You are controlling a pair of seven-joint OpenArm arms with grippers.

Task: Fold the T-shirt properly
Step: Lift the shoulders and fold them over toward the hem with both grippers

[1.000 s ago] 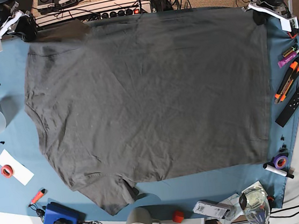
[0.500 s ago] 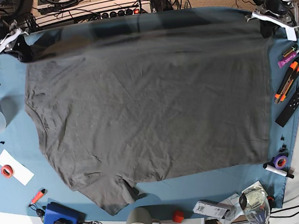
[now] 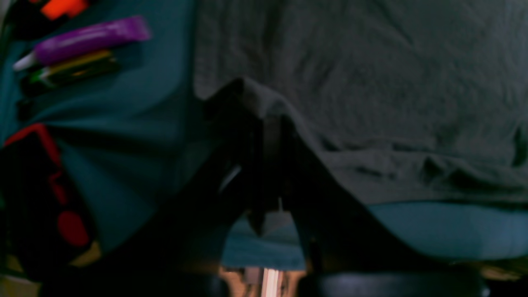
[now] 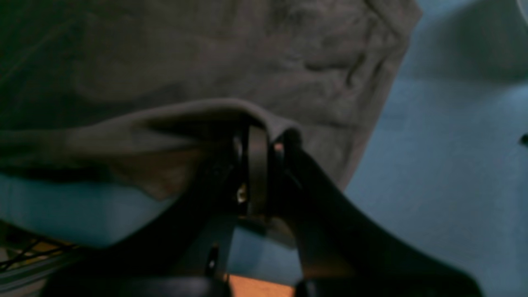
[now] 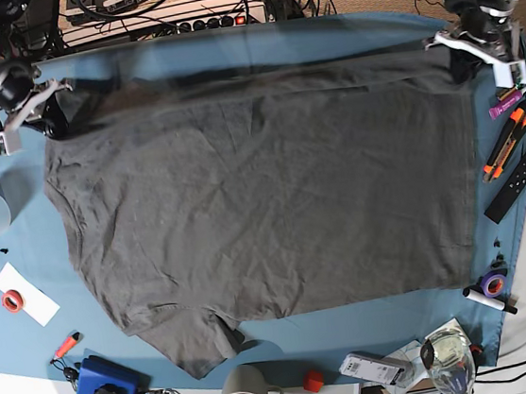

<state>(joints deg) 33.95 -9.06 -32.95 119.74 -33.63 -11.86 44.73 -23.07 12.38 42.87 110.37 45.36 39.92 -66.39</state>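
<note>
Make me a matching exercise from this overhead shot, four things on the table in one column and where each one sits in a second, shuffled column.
Column one:
1. dark charcoal-grey cotton T-shirt
2. beige ceramic mug
3. black rectangular remote control
4. small red tape ring

Column two:
A. near edge, below the shirt
B. on a white paper slip, left side
C. spread across the middle
D. right side, beside the orange markers

Pairs: 1-C, 2-A, 3-D, 4-B

T-shirt (image 5: 272, 196): plain charcoal grey, no print. Tablecloth (image 5: 18, 215): blue-teal, plain. Mug (image 5: 245, 393): beige. Tape roll (image 5: 13, 301): red, on white paper (image 5: 35, 301). Marker (image 5: 505, 107): purple. Remote (image 5: 514, 183): black. Box (image 5: 103, 379): blue. Cap (image 5: 312, 381): red. Cutter (image 5: 502, 146): orange and black.
</note>
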